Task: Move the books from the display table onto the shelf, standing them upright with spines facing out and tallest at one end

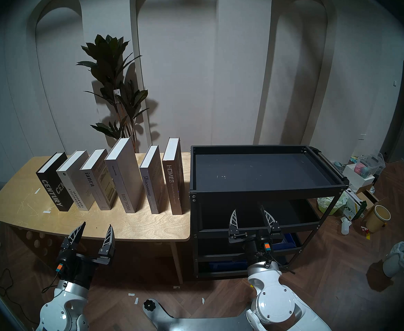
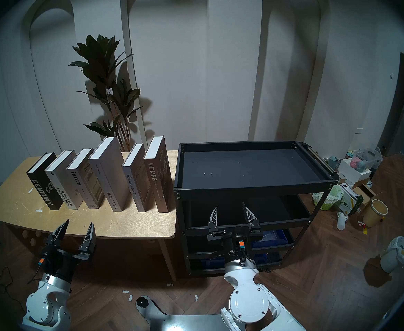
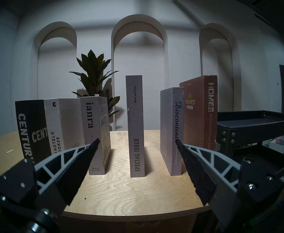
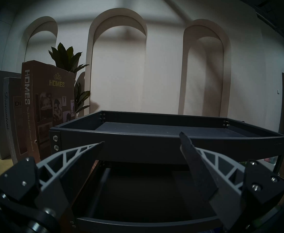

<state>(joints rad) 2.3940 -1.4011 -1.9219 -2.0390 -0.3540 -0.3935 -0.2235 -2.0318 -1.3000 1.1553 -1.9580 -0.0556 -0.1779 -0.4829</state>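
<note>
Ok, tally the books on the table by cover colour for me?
Black: 1, CENTURY
Brown: 1, HOMES
Grey or white: 4, YEARBOOK, ianra, SPECIAL ISSUE, Discontent
Total: 6, all standing on the table

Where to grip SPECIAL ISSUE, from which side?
Pinch the SPECIAL ISSUE book across its spine, low to mid-height, coming straight from the front. It stands upright, spine toward the open left gripper, with clear gaps on both flanks for the fingers.
</note>
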